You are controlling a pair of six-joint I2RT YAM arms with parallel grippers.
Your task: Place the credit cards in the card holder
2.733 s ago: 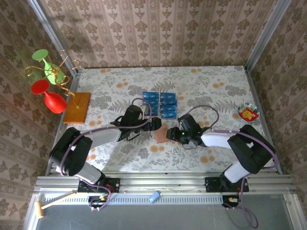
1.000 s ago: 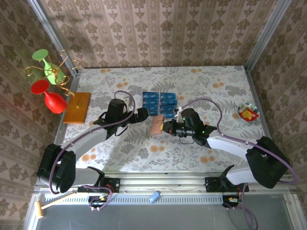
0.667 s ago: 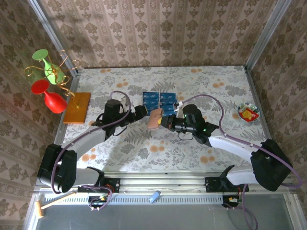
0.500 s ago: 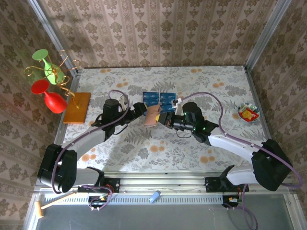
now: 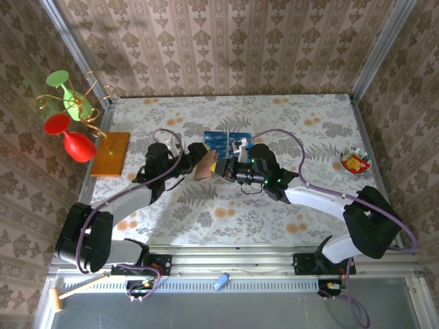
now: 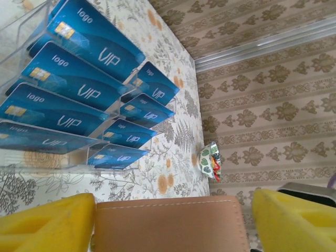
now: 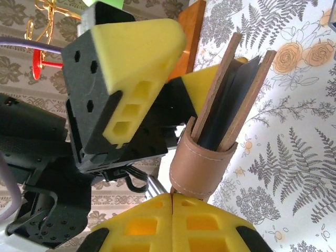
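Your right gripper (image 7: 172, 209) is clenched on the holder (image 7: 207, 163). Its two yellow pads meet on the stitched fold. The brown holder rises from them with its flaps spread into a narrow V, and the dark inside shows between them. In the top view the holder sits over the middle of the table (image 5: 302, 116), just in front of the cards (image 6: 79, 92). You cannot tell whether it rests on the table or hangs above it.

Your left gripper (image 5: 198, 160) meets the holder from the opposite side with its jaws released. Its fingers (image 7: 137, 52) straddle the holder. In the right wrist view one pad stands clear of the near flap and the other sits close behind the far flap. In the left wrist view the holder's brown outer face lies between the two pads. It touches, or all but touches, the pad on the left of that view, and a slim gap separates it from the other.

The cards are blue and marked VIP. They lean in two columns of four in a clear rack (image 6: 21, 29) on the table, just beyond the holder. A board (image 5: 111, 152) lies at the table's left edge, and a bowl (image 5: 355, 161) sits near its right edge.
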